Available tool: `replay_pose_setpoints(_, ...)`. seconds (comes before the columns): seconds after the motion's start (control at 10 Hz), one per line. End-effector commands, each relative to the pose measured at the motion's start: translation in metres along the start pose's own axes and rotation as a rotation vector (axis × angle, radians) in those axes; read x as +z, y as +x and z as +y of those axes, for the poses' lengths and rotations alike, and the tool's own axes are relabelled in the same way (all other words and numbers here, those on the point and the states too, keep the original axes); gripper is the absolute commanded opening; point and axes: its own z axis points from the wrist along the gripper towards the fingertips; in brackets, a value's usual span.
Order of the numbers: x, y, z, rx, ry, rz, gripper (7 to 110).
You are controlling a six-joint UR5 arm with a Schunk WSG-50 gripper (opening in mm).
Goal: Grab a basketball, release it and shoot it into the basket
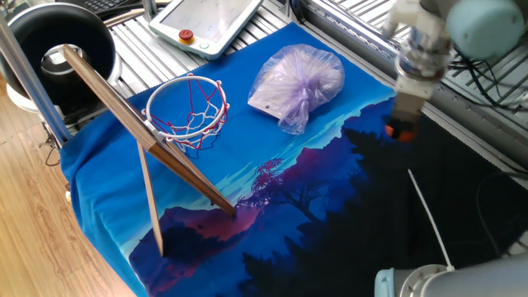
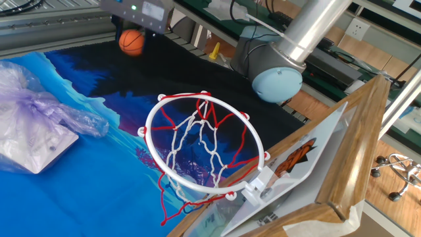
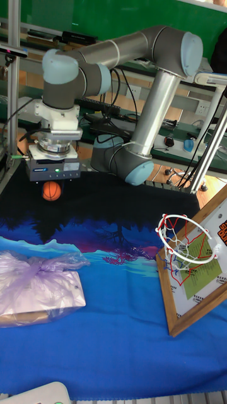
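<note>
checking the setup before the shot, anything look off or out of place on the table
A crumpled lilac plastic bag lies on the blue cloth, between the hoop and the gripper holding the basketball. Otherwise nothing stands out; the hoop looks intact.

Cloth table cover (image 3: 113, 328) matt; backboard (image 1: 124, 124) frame wood; lilac bag (image 1: 299, 81) crinkled translucent plastic; arm (image 3: 120, 53) glossy metal.

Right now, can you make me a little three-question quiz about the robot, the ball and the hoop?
1. True or false: the basketball sits just under the tool, off the cloth.
2. What lies beside the basket on the cloth? A) a lilac plastic bag B) a green cup C) a book
3. Fill in: the basket's rim is ___ of balls.

Key: 1 true. 2 A, the plastic bag. 3 empty.
</note>
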Motion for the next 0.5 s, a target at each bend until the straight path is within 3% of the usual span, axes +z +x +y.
replay_pose_setpoints(0.0, -0.025, -0.053, -0.015, -0.076, -0.091, -0.123, 7)
replay_pose_setpoints(0.1, -0.021, -0.057, -0.028, -0.079, -0.075, -0.123, 7)
replay_pose_setpoints(0.2, -0.019, -0.05, -0.038, -0.063, -0.028, -0.098, 7)
replay_pose_setpoints(0.3, -0.019, -0.03, -0.031, -0.018, -0.036, -0.058, 7)
replay_pose_setpoints(0.4, -0.019, -0.03, -0.033, -0.001, -0.028, -0.057, 7)
